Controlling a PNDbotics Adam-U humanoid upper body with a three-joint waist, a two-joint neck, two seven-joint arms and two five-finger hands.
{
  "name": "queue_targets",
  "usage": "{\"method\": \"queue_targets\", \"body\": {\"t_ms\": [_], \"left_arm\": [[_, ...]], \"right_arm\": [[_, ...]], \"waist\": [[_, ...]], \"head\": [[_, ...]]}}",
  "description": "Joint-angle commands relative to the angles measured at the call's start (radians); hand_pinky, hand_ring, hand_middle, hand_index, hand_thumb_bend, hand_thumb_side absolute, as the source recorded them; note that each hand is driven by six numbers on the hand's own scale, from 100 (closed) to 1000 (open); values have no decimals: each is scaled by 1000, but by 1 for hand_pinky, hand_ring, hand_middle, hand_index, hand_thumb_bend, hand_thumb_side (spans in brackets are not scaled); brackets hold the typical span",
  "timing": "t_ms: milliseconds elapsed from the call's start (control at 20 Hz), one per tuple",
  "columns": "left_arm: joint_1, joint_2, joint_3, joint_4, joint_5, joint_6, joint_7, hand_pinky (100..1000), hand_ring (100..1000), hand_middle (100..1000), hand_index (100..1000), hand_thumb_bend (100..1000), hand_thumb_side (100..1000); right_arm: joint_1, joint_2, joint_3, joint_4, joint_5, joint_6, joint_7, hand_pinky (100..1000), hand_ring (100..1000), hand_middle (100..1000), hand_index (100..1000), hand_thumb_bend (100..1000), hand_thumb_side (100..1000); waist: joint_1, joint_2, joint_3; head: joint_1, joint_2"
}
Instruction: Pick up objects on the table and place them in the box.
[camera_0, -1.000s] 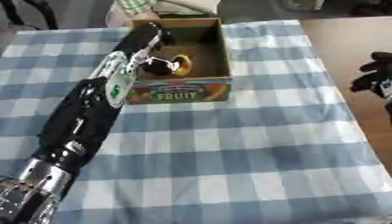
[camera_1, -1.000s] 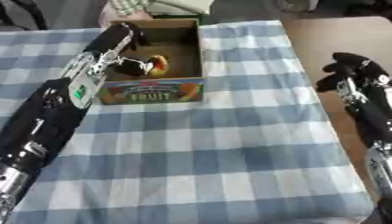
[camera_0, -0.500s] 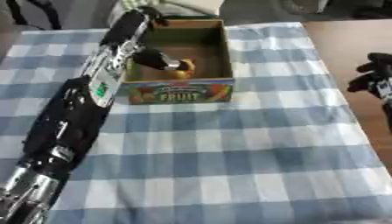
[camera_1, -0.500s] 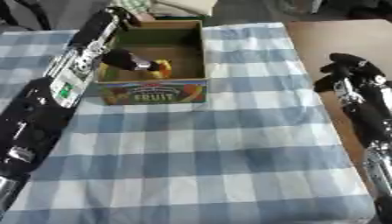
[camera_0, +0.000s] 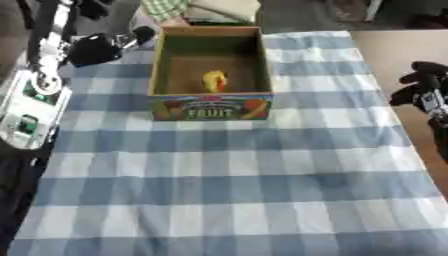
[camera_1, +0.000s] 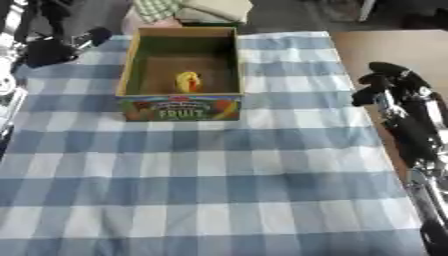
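**Friend:** What just changed?

**Me:** A moment ago my left hand (camera_0: 92, 47) was down inside the box (camera_0: 163, 65). Now it has come out. It hangs just beside the box, off its left wall, near the back corner. The fingers look curled and there is nothing in them.

**Friend:** So where is the thing you carried?

**Me:** A little yellow thing (camera_0: 213, 80) lies on the floor of the box, near the middle. Nothing is touching it. A dark bit was next to it before, but I can't see that now. I think it was part of my hand.

**Friend:** And your other hand?

**Me:** My right hand (camera_1: 385, 82) waits well to the right of the box, past the edge of the checked cloth (camera_0: 236, 170). It has not moved much. Its fingers are bent a bit and hold nothing.

**Friend:** Is the job done?

**Me:** I think this drop is finished. I see nothing else lying on the cloth in front of the box or beside it. So there may be nothing left to pick up from the surface. Some folded cloth lies behind the box, but I can't tell if that is part of the job.
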Motion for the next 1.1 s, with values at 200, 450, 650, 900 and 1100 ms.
{"method": "queue_targets", "body": {"t_ms": [200, 450, 650, 900, 1100], "left_arm": [[126, 52, 102, -109, 184, 15, 83, 630, 592, 588, 651, 686, 554], [197, 47, 157, -122, 283, 25, 123, 622, 585, 582, 643, 666, 572], [224, 38, 181, -120, 320, 25, 138, 622, 585, 581, 642, 663, 585], [239, 29, 190, -110, 332, 28, 124, 620, 581, 578, 641, 649, 594], [246, 25, 192, -109, 332, 31, 119, 619, 578, 574, 640, 642, 596]], "right_arm": [[-3, -23, -15, -7, -1, 1, -9, 572, 568, 609, 783, 100, 441], [0, -24, -16, -4, -5, 1, -11, 572, 568, 609, 783, 100, 443], [0, -24, -17, -4, -5, 1, -12, 572, 568, 609, 783, 100, 443], [-1, -24, -20, -5, -6, 0, -14, 573, 569, 609, 783, 100, 442], [-1, -23, -21, -5, -6, 1, -15, 573, 569, 609, 783, 100, 443]], "waist": [[0, -18, 8], [2, -21, 17], [1, -20, 18], [-1, -20, 18], [1, -21, 18]], "head": [[-14, -4], [-18, 1], [-22, 1], [-22, -3], [-22, -4]]}}
